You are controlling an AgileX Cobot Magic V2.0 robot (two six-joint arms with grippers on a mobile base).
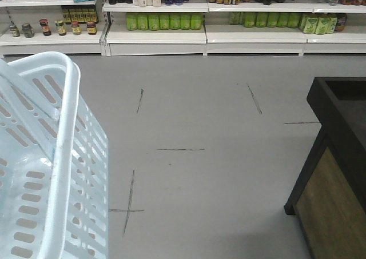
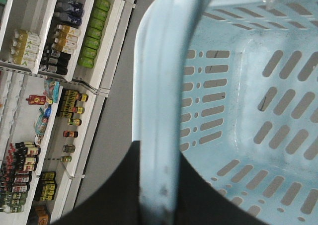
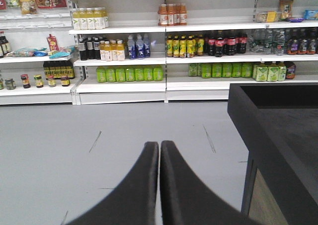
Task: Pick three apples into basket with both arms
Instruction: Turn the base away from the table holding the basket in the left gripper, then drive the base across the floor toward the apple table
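the basket [image 1: 67, 116] is empty, its rim clamped in the left gripper [image 2: 159, 155]. the right gripper [image 3: 159, 150] is closed on nothing. no apples in view, so all three remain to pick.

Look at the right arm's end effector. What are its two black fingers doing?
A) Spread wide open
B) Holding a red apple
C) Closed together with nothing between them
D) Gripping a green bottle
C: in the right wrist view, the right end effector has its two black fingers side by side with only a thin slit between them. Nothing is held, and only the grey floor lies ahead.
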